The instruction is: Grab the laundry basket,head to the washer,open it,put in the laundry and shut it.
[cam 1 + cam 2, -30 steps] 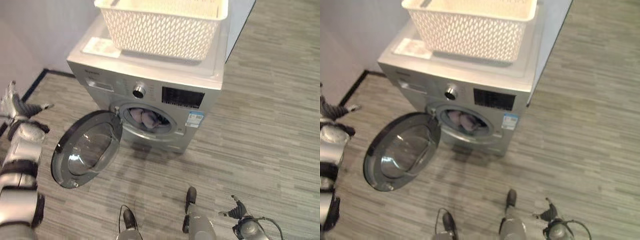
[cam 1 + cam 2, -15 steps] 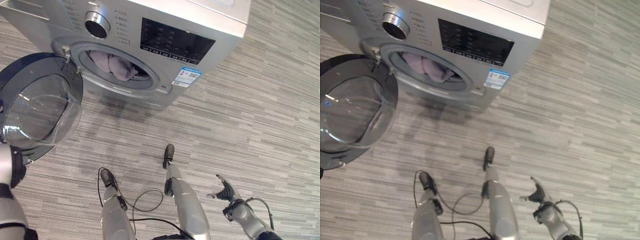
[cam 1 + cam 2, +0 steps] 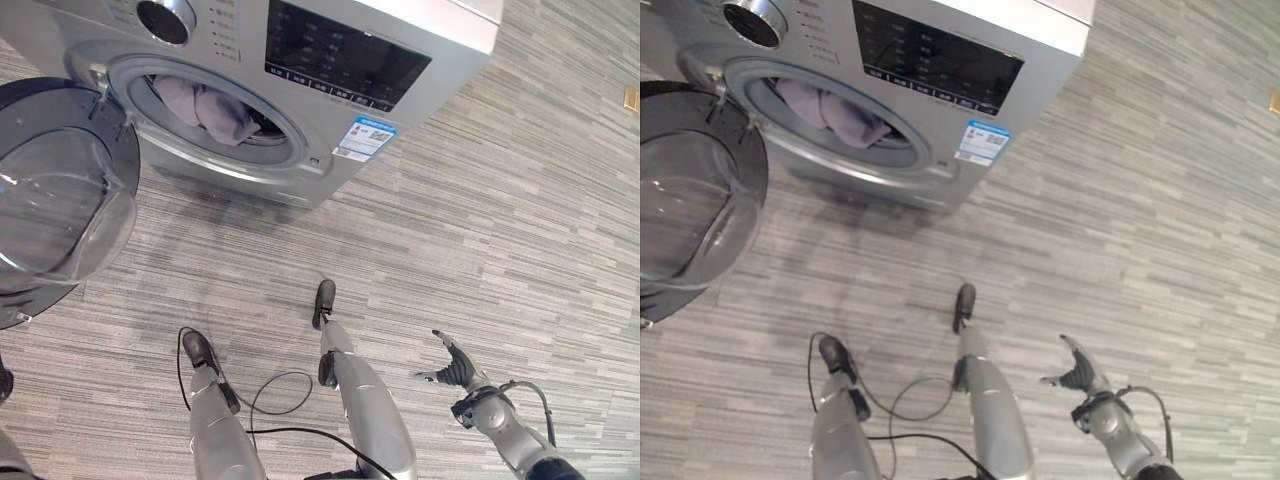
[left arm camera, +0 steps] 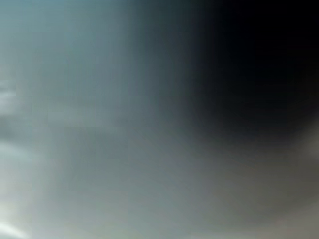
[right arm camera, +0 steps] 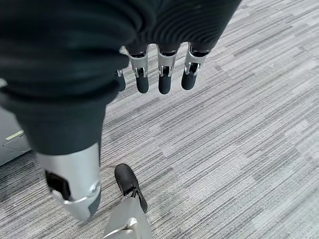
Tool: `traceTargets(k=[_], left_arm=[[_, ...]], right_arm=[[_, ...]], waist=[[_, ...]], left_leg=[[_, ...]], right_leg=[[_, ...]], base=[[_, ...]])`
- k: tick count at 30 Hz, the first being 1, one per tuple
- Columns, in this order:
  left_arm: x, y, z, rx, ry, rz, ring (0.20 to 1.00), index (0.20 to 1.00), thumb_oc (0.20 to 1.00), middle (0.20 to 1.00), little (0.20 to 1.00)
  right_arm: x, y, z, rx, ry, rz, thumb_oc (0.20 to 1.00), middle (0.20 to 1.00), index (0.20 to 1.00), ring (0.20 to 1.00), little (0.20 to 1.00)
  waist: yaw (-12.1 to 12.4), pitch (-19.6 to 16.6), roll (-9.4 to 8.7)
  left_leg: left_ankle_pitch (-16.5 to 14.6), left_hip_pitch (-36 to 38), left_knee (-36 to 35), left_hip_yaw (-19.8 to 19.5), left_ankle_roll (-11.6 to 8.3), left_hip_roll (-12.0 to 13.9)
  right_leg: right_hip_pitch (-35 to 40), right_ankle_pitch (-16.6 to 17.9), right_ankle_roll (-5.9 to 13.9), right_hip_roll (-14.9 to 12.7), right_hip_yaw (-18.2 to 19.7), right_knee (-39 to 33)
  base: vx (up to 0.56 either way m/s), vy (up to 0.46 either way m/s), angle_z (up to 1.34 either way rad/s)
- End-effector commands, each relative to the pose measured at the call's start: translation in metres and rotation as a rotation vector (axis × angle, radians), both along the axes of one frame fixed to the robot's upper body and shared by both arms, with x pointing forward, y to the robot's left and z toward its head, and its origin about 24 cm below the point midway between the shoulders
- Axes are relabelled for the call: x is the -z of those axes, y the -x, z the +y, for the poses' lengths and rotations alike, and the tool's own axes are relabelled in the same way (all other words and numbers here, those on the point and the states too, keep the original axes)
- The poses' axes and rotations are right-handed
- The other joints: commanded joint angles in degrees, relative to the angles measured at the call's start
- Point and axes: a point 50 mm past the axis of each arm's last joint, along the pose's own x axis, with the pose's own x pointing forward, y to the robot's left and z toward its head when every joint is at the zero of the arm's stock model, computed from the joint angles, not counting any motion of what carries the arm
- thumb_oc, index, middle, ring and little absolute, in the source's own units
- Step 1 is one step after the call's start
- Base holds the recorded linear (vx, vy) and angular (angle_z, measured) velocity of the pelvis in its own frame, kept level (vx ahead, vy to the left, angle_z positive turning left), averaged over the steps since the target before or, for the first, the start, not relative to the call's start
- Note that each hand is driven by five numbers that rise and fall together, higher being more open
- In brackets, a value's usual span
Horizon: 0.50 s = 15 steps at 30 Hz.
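Laundry (image 3: 208, 110), pale lilac and bunched, lies inside the drum of the washer (image 3: 300, 120) and shows through the round opening, its near fold resting against the lower rim of the opening. The washer is silver-grey and stands on the grey striped floor (image 3: 480, 220) at the far left of the eye views. A round knob (image 3: 164, 17) sits above the opening, a dark control panel (image 3: 345, 55) lies along the front beside the knob, and a small white and blue sticker (image 3: 364, 139) is stuck below that panel.

The washer door (image 3: 55, 195) is swung wide open on the robot's left. Its dark ring frames a clear bowl-shaped window that faces up and outward, and its hinge edge meets the washer front just beside the opening.

The right hand (image 3: 452, 367) hangs low at the robot's right side, above the bare floor and well apart from the washer. Its fingers (image 5: 164, 82) are nearly straight and spread, its thumb (image 5: 75, 194) is apart from them, and it holds nothing.

The left wrist view is only a grey and dark blur, possibly something very close to the lens, so I cannot tell the state of the left hand.
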Motion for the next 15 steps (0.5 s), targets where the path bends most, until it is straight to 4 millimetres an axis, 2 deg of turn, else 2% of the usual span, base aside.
traceTargets(k=[1, 5, 7, 9, 10, 11, 12, 13, 15], left_arm=[[0.026, -0.016, -0.016, 0.071, -0.053, 0.121, 1.0, 1.0, 1.0, 1.0, 1.0], [0.022, -0.062, -0.06, 0.29, -0.129, 0.024, 1.0, 1.0, 1.0, 1.0, 1.0], [0.018, -0.077, -0.082, 0.396, -0.161, -0.02, 1.0, 1.0, 1.0, 1.0, 1.0], [0.016, -0.085, -0.097, 0.468, -0.188, -0.048, 1.0, 1.0, 1.0, 1.0, 1.0], [0.016, -0.085, -0.097, 0.467, -0.187, -0.047, 1.0, 1.0, 1.0, 1.0, 1.0], [0.015, -0.092, -0.112, 0.523, -0.193, -0.088, 1.0, 1.0, 1.0, 1.0, 1.0], [0.015, -0.092, -0.112, 0.523, -0.192, -0.088, 1.0, 1.0, 1.0, 1.0, 1.0], [0.016, -0.095, -0.123, 0.571, -0.181, -0.125, 1.0, 1.0, 1.0, 1.0, 1.0], [0.02, -0.096, -0.129, 0.599, -0.148, -0.156, 1.0, 1.0, 1.0, 1.0, 1.0]], right_arm=[[-0.004, 0.016, -0.019, 0.074, -0.004, -0.023, 1.0, 1.0, 1.0, 1.0, 1.0], [-0.014, 0.015, -0.025, 0.135, -0.034, -0.084, 1.0, 1.0, 1.0, 1.0, 1.0], [-0.014, 0.015, -0.027, 0.171, -0.05, -0.095, 1.0, 1.0, 1.0, 1.0, 1.0], [-0.016, 0.013, -0.028, 0.183, -0.059, -0.108, 1.0, 1.0, 1.0, 1.0, 1.0], [-0.016, 0.013, -0.028, 0.183, -0.059, -0.107, 1.0, 1.0, 1.0, 1.0, 1.0], [-0.018, 0.013, -0.029, 0.189, -0.061, -0.117, 1.0, 1.0, 1.0, 1.0, 1.0], [-0.018, 0.013, -0.03, 0.189, -0.06, -0.117, 1.0, 1.0, 1.0, 1.0, 1.0], [-0.021, 0.014, -0.031, 0.192, -0.062, -0.127, 1.0, 1.0, 1.0, 1.0, 1.0], [-0.024, 0.015, -0.035, 0.203, -0.059, -0.138, 1.0, 1.0, 1.0, 1.0, 1.0]], waist=[[-0.3, -3.2, -0.37], [0.4, -1.6, 0.63], [0.5, -1.0, 0.91], [0.5, -0.6, 1.01], [0.5, -0.6, 1.03], [0.4, -0.4, 1.05], [0.4, -0.4, 1.06], [0.2, -0.4, 1.09], [0.0, -0.5, 1.17]], left_leg=[[-1.9, -6.5, 5.9, -5.9, 1.71, 0.2], [-1.2, -6.3, 5.0, -6.4, 1.83, 0.0], [-1.0, -6.0, 4.8, -6.5, 1.85, 0.0], [-0.9, -5.5, 4.4, -6.5, 1.86, 0.0], [-0.9, -5.4, 4.4, -6.5, 1.86, 0.0], [-0.7, -4.5, 3.9, -6.3, 1.74, -0.1], [-0.7, -4.3, 3.8, -6.3, 1.74, -0.1], [-0.5, -3.1, 3.2, -5.8, 1.65, -0.1], [-0.2, -2.0, 2.4, -5.3, 1.54, -0.1]], right_leg=[[2.1, -6.3, 10.5, -7.8, 4.7, 5.2], [1.7, -7.6, 10.05, -7.9, 3.9, 7.1], [1.9, -7.9, 9.81, -7.9, 3.7, 7.5], [2.1, -8.0, 9.76, -7.8, 3.6, 7.5], [2.2, -8.0, 9.75, -7.8, 3.6, 7.5], [2.8, -7.9, 9.7, -7.6, 3.5, 7.3], [2.9, -7.9, 9.71, -7.6, 3.5, 7.2], [3.6, -7.9, 9.74, -7.4, 3.7, 6.9], [4.2, -7.9, 9.68, -7.3, 3.9, 6.7]], base=[[-0.02, -0.038, 0.04], [-0.03, -0.039, 0.14], [-0.04, -0.051, 0.16], [-0.03, -0.036, 0.16], [-0.03, -0.051, 0.12], [-0.02, -0.035, 0.1], [-0.04, -0.064, 0.07], [-0.03, -0.039, 0.03], [-0.03, -0.044, -0.03]])
